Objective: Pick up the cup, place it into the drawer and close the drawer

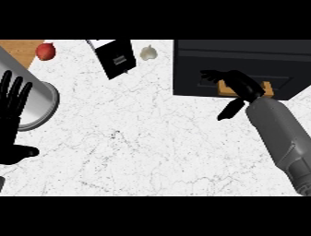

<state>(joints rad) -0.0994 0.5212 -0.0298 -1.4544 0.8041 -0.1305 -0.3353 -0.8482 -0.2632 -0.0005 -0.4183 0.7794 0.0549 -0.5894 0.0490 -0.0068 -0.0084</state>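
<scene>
Head view, left to right. Left robot hand (pixel 4 117), fingers straight and spread, rests upright at the left edge before a large grey cylinder (pixel 18 90). Further along lie a red fruit (pixel 45 51), a black box (pixel 116 57) and a garlic bulb (pixel 148 52) on the white marbled worktop (pixel 137 147). Right robot hand (pixel 234 83), fingers curled, sits at the handle (pixel 243 89) of the dark drawer (pixel 253 69), apparently to move it. No cup can be identified; whether it lies inside is hidden.
</scene>
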